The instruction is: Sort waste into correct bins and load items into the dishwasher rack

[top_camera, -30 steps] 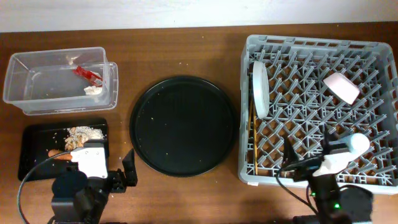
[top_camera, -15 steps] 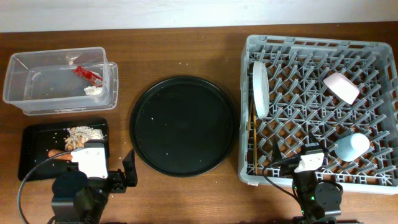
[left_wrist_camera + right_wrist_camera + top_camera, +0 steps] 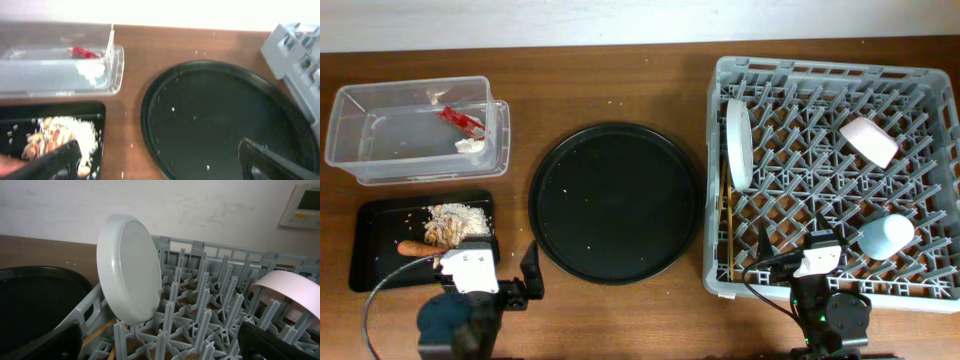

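Note:
The grey dishwasher rack (image 3: 820,68) holds an upright pale plate (image 3: 738,143), a pink cup (image 3: 868,140), a light-blue cup (image 3: 885,235) and wooden chopsticks (image 3: 728,225) along its left side. The clear tub (image 3: 380,150) holds the red wrapper (image 3: 460,120) and the tissue wad (image 3: 470,145). The shallow black tray (image 3: 370,270) holds beige food scraps (image 3: 445,215) and the carrot (image 3: 412,247). My left gripper (image 3: 495,275) is open and empty by that tray's right end. My right gripper (image 3: 800,255) is open and empty over the rack's front edge, facing the plate (image 3: 132,275) and the pink cup (image 3: 292,287).
A large round black tray (image 3: 615,200) with a few crumbs lies between the bins and the rack. It fills the right of the left wrist view (image 3: 220,115), with the tub (image 3: 50,75) at the upper left there.
My right arm moved down and slightly to the left, leaving the light-blue cup lying in the rack. My left arm stayed almost in place.

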`<state>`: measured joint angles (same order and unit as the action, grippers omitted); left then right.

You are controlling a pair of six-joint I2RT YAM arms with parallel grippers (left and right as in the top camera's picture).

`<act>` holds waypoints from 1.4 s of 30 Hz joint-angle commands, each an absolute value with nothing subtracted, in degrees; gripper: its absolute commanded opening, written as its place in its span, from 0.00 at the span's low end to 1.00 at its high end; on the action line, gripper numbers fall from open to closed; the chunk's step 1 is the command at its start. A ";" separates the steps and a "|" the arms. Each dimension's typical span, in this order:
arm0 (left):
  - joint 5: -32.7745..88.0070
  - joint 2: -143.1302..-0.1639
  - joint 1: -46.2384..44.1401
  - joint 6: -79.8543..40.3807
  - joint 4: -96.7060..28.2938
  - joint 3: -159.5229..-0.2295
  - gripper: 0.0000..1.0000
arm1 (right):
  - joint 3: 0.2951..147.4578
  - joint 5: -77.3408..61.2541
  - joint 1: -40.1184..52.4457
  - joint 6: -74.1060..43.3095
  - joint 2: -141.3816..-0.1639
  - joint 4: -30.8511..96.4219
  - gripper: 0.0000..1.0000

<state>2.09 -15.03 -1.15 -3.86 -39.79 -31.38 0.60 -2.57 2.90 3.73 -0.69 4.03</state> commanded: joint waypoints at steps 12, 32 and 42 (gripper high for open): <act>-2.37 -0.27 -2.85 3.55 -4.62 -0.49 0.99 | 0.32 -2.09 3.38 4.08 -0.21 4.34 0.98; -2.37 -0.30 -2.85 3.55 -4.62 -0.49 0.99 | 0.32 -2.11 3.38 4.08 -0.21 4.34 0.98; -2.37 -0.30 -2.85 3.55 -4.62 -0.49 0.99 | 0.32 -2.09 3.38 4.08 -0.21 4.34 0.98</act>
<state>-1.93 -0.69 -2.57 2.61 -4.73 -0.91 0.60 -2.50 2.90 3.70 -0.62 4.05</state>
